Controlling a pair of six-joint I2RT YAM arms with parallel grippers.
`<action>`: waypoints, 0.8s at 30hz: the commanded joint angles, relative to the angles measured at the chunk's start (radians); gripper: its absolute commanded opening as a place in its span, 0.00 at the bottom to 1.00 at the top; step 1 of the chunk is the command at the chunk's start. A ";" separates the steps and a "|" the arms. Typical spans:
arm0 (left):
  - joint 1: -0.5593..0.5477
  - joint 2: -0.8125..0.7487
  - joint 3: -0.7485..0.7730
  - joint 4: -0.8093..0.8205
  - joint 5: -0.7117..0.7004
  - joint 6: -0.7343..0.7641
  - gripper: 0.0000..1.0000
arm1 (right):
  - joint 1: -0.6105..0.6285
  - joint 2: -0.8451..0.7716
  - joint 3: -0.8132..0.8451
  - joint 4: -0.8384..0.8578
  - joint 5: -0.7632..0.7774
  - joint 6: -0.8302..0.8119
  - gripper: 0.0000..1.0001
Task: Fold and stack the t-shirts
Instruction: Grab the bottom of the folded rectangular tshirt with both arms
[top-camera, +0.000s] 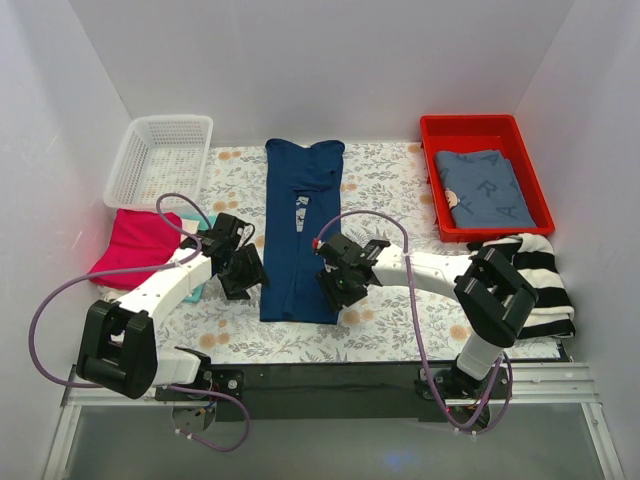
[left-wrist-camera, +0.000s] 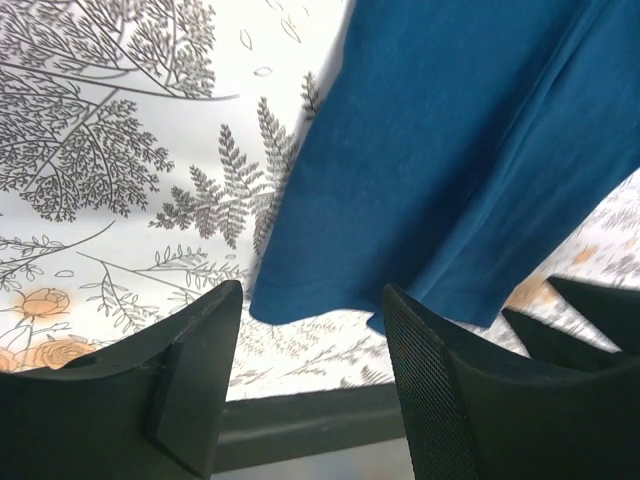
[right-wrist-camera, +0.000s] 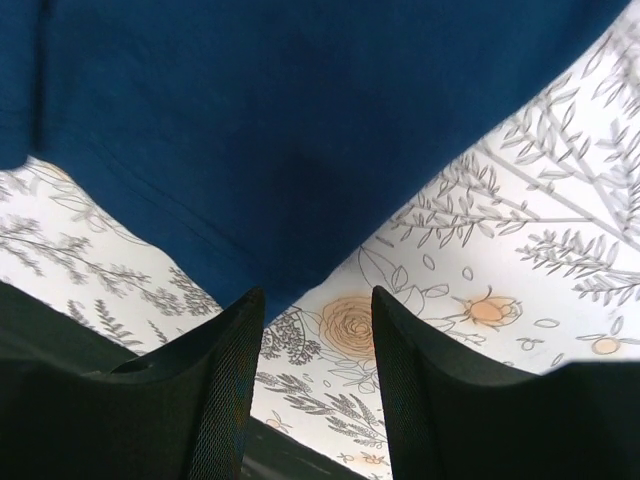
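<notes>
A navy t-shirt (top-camera: 300, 232) lies folded into a long narrow strip down the middle of the floral cloth, with a sliver of pale print showing. My left gripper (top-camera: 243, 272) is open and empty just left of its lower hem; the left wrist view shows the hem's corner (left-wrist-camera: 300, 300) between the fingers (left-wrist-camera: 420, 370). My right gripper (top-camera: 335, 285) is open and empty at the hem's right corner (right-wrist-camera: 290, 290). A red-pink tee (top-camera: 138, 245) lies at the left, with a teal edge (top-camera: 195, 218) beside it. A grey-blue lettered tee (top-camera: 485, 188) lies folded in the red bin (top-camera: 530, 160).
A white mesh basket (top-camera: 160, 155) stands at the back left. A black-and-white striped garment (top-camera: 535, 275) lies at the right under my right arm. The dark front rail (top-camera: 330, 375) runs along the near table edge. White walls close in on three sides.
</notes>
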 joint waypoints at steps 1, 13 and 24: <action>-0.010 0.011 -0.025 0.054 -0.072 -0.103 0.56 | 0.013 -0.036 -0.044 0.077 0.026 0.051 0.53; -0.098 0.042 -0.103 0.042 -0.164 -0.201 0.52 | 0.059 -0.076 -0.174 0.247 0.063 0.133 0.52; -0.194 -0.003 -0.219 0.062 -0.152 -0.313 0.49 | 0.122 -0.064 -0.229 0.247 0.096 0.181 0.49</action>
